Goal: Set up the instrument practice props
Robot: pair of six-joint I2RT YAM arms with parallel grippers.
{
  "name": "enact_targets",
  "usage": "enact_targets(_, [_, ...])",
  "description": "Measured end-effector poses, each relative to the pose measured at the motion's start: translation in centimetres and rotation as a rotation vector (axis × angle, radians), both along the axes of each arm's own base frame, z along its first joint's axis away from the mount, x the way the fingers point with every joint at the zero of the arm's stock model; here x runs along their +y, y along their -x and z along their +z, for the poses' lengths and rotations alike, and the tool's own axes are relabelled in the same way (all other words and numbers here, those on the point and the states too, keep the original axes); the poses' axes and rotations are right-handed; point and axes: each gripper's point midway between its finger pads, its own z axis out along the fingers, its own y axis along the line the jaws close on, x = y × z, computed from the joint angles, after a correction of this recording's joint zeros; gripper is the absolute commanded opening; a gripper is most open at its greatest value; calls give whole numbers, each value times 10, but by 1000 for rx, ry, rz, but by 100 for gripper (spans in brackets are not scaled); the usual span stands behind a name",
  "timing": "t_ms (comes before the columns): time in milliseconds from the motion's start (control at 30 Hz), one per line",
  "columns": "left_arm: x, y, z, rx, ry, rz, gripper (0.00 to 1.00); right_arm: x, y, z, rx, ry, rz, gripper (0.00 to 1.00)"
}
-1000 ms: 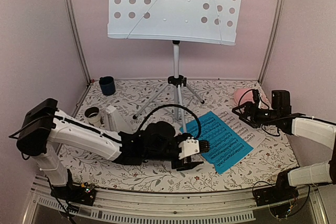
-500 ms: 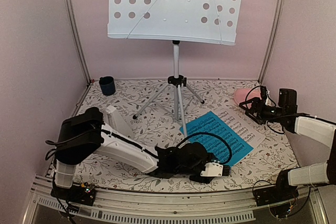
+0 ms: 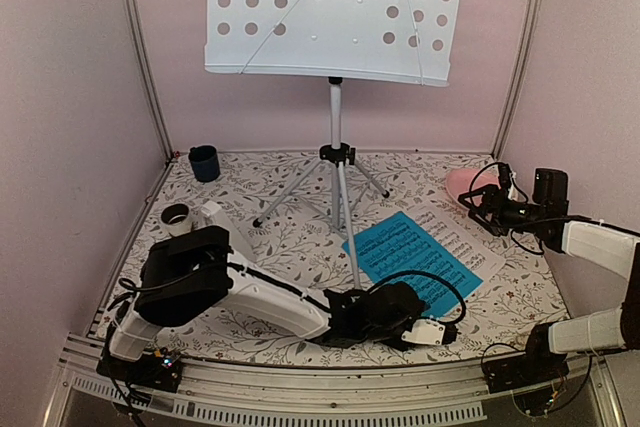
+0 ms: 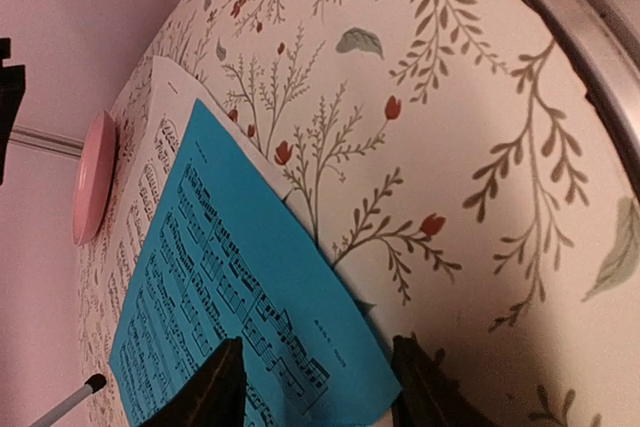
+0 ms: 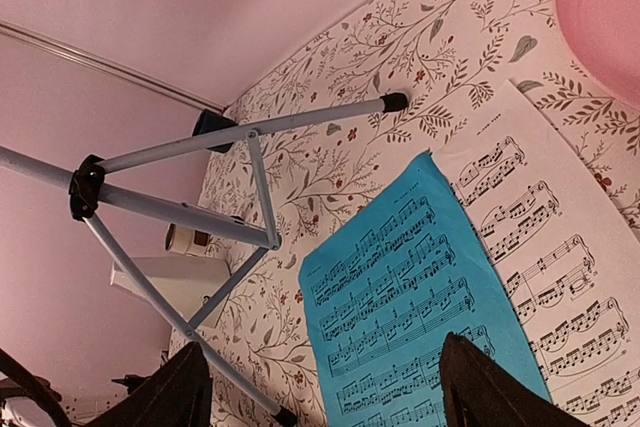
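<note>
The pale grey-blue perforated music stand point(image 3: 330, 12) stands on its silver tripod point(image 3: 337, 162) at the back. The bright blue music sheet point(image 3: 415, 259) lies flat, overlapping the white music sheet point(image 3: 470, 242). The white metronome point(image 3: 222, 227) stands at the left. My left gripper point(image 3: 445, 335) is open, low over the table, its fingers either side of the blue sheet's near corner point(image 4: 230, 287); the white sheet point(image 4: 150, 177) lies beyond. My right gripper point(image 3: 480, 202) is open and empty, held above the sheets' far right. It looks down on the blue sheet point(image 5: 410, 287), white sheet point(image 5: 550, 247), tripod point(image 5: 200, 197) and metronome point(image 5: 165, 272).
A pink round plate point(image 3: 462, 184) lies at the back right, just under my right gripper; it shows in both wrist views point(image 4: 92, 177) point(image 5: 605, 17). A dark blue cup point(image 3: 204, 162) stands at the back left. A small pale round object point(image 3: 177, 217) sits beside the metronome. The metal front rail point(image 4: 590, 37) runs close by.
My left arm swung right and down along the table's front, bringing its gripper to the blue sheet's near corner. My right gripper barely moved, staying by the plate.
</note>
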Motion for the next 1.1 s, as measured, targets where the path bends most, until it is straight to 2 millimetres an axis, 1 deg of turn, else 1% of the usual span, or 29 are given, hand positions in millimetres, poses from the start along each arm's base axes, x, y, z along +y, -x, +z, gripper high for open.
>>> enact_targets(133, [-1,-5,-2,-46,-18,16,34,-1,0,1,-6,-1,3,79])
enact_targets(200, [1,-6,-3,-60,-32,20,27,-1,0,1,-8,-1,4,79])
enact_targets(267, [2,-8,-4,-63,-40,29,18,-1,0,2,-10,-1,6,79])
enact_targets(333, [1,-9,-2,-66,-43,33,4,-1,0,3,-16,-1,7,78])
enact_targets(367, [0,-9,0,-64,-39,36,0,-1,1,5,-22,0,8,78])
enact_targets(433, [-5,-10,7,-52,-21,44,0,-1,2,11,-41,1,9,79])
enact_targets(500, [-10,-11,16,-34,7,56,0,-1,2,21,-72,5,9,81])
enact_targets(600, [-16,-14,28,31,61,75,0,-2,1,44,-139,15,0,84])
enact_targets(667, [-16,-18,38,101,104,96,0,-5,1,65,-198,25,-13,87])
enact_targets(733, [-14,-30,57,182,165,134,0,-8,2,93,-274,38,-36,90])
enact_targets(767, [-12,-40,69,225,204,160,0,-10,2,111,-324,46,-49,91])
enact_targets(800, [-10,-49,82,260,241,182,0,-11,3,124,-360,51,-60,93])
enact_targets(867, [-1,-78,116,348,344,245,0,-14,7,156,-447,69,-84,94])
enact_targets(900, [4,-94,134,391,403,275,0,-15,10,169,-485,75,-90,94])
enact_targets(967, [16,-119,168,471,511,314,0,-15,17,197,-559,83,-93,94])
enact_targets(1067, [36,-149,218,575,667,352,0,-13,24,222,-624,88,-87,94])
enact_targets(1100, [42,-154,234,596,716,357,0,-11,25,228,-638,93,-79,94])
